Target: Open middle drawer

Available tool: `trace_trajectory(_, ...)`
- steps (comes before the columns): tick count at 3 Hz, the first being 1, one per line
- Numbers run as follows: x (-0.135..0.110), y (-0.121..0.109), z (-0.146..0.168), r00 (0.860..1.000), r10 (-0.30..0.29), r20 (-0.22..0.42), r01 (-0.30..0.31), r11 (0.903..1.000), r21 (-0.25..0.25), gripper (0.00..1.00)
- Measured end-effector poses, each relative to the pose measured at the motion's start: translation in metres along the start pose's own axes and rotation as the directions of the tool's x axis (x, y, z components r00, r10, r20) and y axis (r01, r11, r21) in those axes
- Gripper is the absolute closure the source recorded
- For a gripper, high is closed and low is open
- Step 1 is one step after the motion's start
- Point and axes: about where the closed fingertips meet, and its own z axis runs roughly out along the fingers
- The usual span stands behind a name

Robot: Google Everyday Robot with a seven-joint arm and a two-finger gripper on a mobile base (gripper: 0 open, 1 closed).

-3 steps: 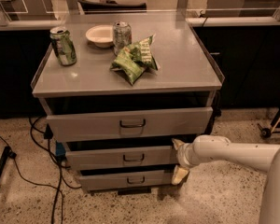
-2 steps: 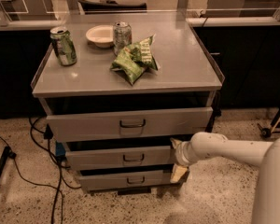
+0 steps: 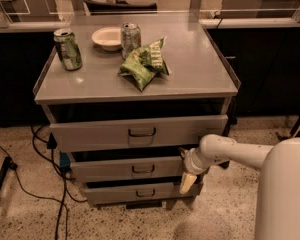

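The middle drawer (image 3: 105, 170) is the second of three grey fronts in a grey cabinet, with a small dark loop handle (image 3: 143, 169) at its centre. It stands shut, with the top drawer (image 3: 100, 132) above it. The bottom drawer (image 3: 115, 193) sits below. My gripper (image 3: 188, 176) is at the middle drawer's right end, on a white arm (image 3: 230, 153) coming in from the right. One pale finger (image 3: 187, 183) hangs down over the drawer's right edge.
On the cabinet top (image 3: 200, 69) lie a green can (image 3: 67, 49), a white bowl (image 3: 107, 37), a silver can (image 3: 130, 37) and green chip bags (image 3: 144, 63). Black cables (image 3: 45, 184) trail on the speckled floor at the left. Dark counters stand behind.
My arm has shifted slightly left toward the cabinet. The drawers look the same.
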Motion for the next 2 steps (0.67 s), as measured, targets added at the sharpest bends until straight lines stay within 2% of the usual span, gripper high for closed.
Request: trace_trajectory(2,-0.0009,0.0037,0.002,1.0,0.01,-0.013,-0.01,0.9996,-0.027,0.0)
